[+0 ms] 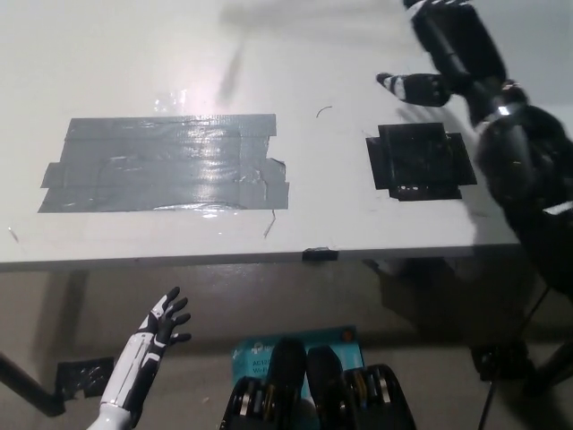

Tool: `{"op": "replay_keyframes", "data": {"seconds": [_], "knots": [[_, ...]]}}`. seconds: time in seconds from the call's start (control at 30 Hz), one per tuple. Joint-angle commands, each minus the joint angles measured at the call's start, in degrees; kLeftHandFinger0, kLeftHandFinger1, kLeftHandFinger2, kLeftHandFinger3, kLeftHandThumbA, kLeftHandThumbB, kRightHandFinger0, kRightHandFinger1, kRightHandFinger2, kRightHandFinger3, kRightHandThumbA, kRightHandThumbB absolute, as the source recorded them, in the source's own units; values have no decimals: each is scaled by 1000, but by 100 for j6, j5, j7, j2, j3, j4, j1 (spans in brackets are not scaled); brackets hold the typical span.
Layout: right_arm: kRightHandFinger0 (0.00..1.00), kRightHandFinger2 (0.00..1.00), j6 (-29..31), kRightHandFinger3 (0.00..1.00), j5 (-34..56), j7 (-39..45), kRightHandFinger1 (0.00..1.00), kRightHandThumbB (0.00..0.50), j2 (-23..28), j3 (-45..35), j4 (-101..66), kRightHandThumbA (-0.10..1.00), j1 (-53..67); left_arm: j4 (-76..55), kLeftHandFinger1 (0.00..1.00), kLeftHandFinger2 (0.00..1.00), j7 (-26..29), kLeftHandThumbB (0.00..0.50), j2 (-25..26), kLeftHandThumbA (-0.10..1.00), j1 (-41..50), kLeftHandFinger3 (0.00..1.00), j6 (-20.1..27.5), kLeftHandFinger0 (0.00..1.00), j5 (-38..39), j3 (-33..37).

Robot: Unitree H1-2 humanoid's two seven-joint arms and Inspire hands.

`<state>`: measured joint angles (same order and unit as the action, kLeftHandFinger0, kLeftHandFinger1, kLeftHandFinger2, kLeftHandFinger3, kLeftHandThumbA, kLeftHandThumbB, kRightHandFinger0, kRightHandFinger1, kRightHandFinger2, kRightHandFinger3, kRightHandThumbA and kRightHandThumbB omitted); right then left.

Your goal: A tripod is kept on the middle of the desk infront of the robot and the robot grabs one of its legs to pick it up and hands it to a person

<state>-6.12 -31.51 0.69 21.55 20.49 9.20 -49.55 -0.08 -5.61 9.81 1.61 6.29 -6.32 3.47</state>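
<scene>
One white tabletop (358, 228) carries two tape patches, one grey tape patch (166, 166) at left and one black tape patch (419, 161) at right; the black right hand (457, 49) reaches over the far right, and I cannot tell whether it grips the tripod, while the white left hand (166, 322) is open near left.

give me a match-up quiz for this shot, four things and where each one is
Things:
1 grey tape
2 black tape
3 left hand
4 right hand

Places:
a raised over the desk, far right
b stuck flat on the desk, left part
c below the desk's near edge, open
d stuck flat on the desk, right part

Pairs: 1-b, 2-d, 3-c, 4-a
</scene>
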Motion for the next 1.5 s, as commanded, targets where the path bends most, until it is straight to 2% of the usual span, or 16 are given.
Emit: {"op": "replay_keyframes", "data": {"seconds": [0.0, 0.13, 0.23, 0.3, 0.37, 0.57, 0.63, 0.67, 0.7, 0.83, 0.87, 1.0, 1.03, 1.13, 1.2, 1.47], "knots": [[1000, 1000, -1835, 1000, 2942, 1540, 1000, 432, 946, -1463, -4370, 1000, 325, -161, 932, 1000, -43, 112, 58, 1000, -250, 1000, 262, 845, -27, 30], [1000, 1000, -1951, 1000, 3143, 969, 1000, 351, 946, -1747, -5768, 1000, 1475, -123, 1000, 1000, -9, 124, 44, 1000, -200, 1000, 345, 908, -54, 32], [1000, 1000, -1972, 1000, 3074, 695, 1000, 336, 833, -1819, -6315, 1000, 2305, -73, 1000, 1000, 13, 136, 26, 1000, -177, 1000, 362, 1000, -40, 18], [1000, 1000, -1911, 1000, 3063, 583, 1000, 342, 731, -1837, -6363, 1000, 2658, -43, 1000, 1000, 11, 139, 10, 1000, -144, 1000, 379, 1000, 7, 7], [1000, 1000, -1743, 1000, 3137, 378, 1000, 316, 467, -1836, -6316, 1000, 3119, -1, 1000, 1000, 10, 145, -7, 1000, -134, 1000, 414, 1000, 43, 4], [1000, 1000, -400, 1000, 3013, -197, 1000, 199, -499, -1617, -5326, 964, 4401, -43, 1000, 1000, 51, 147, -19, 1000, 73, 1000, 452, 1000, -47, 36], [1000, 1000, -55, 1000, 3073, -348, 1000, 156, -781, -1647, -5103, 871, 4804, -112, 1000, 1000, 42, 134, -38, 1000, 294, 1000, 469, 1000, -70, 84], [1000, 1000, 422, 1000, 3093, -533, 1000, 100, -1115, -1700, -4661, 817, 5177, -162, 1000, 1000, 27, 134, -65, 1000, 498, 1000, 466, 1000, -79, 135], [1000, 1000, 729, 1000, 3108, -631, 1000, 90, -1354, -1749, -4372, 797, 5442, -177, 1000, 1000, 19, 134, -90, 1000, 660, 1000, 479, 1000, -78, 172], [1000, 1000, 1056, 1000, 3438, -506, 1000, 51, -1955, -1830, -3717, 723, 5819, -110, 1000, 1000, 78, 137, -125, 1000, 832, 1000, 635, 1000, -77, 177], [1000, 1000, 1167, 1000, 3309, -475, 1000, 19, -2096, -1751, -3499, 721, 5995, -105, 1000, 1000, 106, 145, -140, 1000, 916, 1000, 693, 1000, -53, 155], [1000, 1000, 1218, 1000, 3554, -54, 1000, 43, -2413, -1563, -2763, 713, 6197, -100, 1000, 1000, 111, 145, -137, 1000, 849, 1000, 719, 1000, -29, 85], [1000, 1000, 1168, 1000, 3535, 100, 1000, 51, -2404, -1472, -2542, 773, 6203, -74, 1000, 1000, 117, 149, -145, 1000, 790, 1000, 737, 1000, -23, 68], [1000, 1000, 1160, 1000, 3689, 302, 1000, 81, -2405, -1480, -2270, 809, 6166, -91, 1000, 1000, 99, 149, -142, 1000, 716, 1000, 706, 1000, -5, 42], [1000, 1000, 1203, 1000, 3728, 353, 1000, 66, -2347, -1541, -2143, 798, 6100, -96, 1000, 1000, 89, 151, -135, 1000, 666, 1000, 714, 1000, -19, 38], [1000, 1000, 1117, 1000, 3691, 397, 1000, 111, -2172, -1603, -2013, 809, 5967, -169, 1000, 1000, 82, 136, -167, 1000, 650, 1000, 726, 1000, -30, 45]]}}
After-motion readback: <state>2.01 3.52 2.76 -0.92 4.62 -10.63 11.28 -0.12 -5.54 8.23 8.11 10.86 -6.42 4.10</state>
